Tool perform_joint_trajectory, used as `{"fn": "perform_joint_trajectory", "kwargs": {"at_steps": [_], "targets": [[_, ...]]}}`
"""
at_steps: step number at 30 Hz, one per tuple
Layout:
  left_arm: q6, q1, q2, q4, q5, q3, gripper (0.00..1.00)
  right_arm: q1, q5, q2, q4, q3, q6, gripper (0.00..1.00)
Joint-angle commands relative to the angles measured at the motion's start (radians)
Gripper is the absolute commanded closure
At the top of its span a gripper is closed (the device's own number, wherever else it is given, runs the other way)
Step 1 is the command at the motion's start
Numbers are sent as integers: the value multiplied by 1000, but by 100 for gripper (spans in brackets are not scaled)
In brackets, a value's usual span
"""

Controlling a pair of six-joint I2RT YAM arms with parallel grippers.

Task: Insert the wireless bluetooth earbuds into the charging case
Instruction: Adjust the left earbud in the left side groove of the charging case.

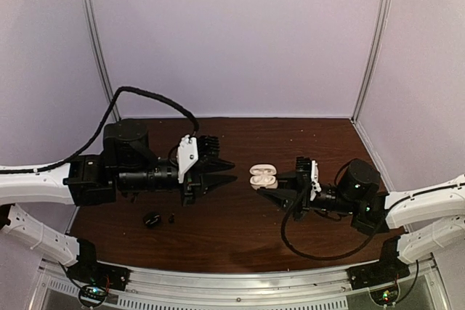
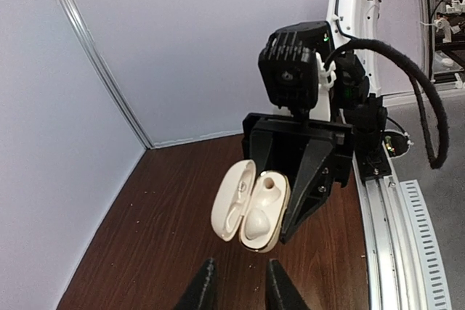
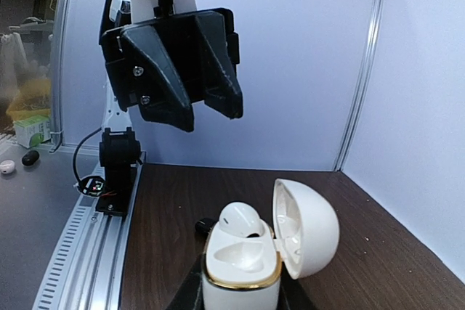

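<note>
Gripped low between the closed fingers of the right gripper point(image 1: 273, 186), the charging case point(image 3: 243, 270) stands lid open, one white earbud point(image 3: 238, 219) perched high in one well, the other well bare. Facing it, the left gripper point(image 1: 227, 172) hangs slightly parted and empty. That earbud probably needs pressing home next, squarely and gently.
</note>
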Motion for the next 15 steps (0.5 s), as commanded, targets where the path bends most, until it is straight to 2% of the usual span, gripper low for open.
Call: {"fn": "perform_joint_trajectory", "kwargs": {"at_steps": [1,7,15], "targets": [[-45,-3,46,63,44,8,73,7,61,-41,1,-23,-82,100],[-156,-2,56,178,-26,-22,54,15,68,-61,-9,-30,-122,100],[-289,2,124,185,-8,16,46,56,107,-74,-11,-36,-184,100]]}}
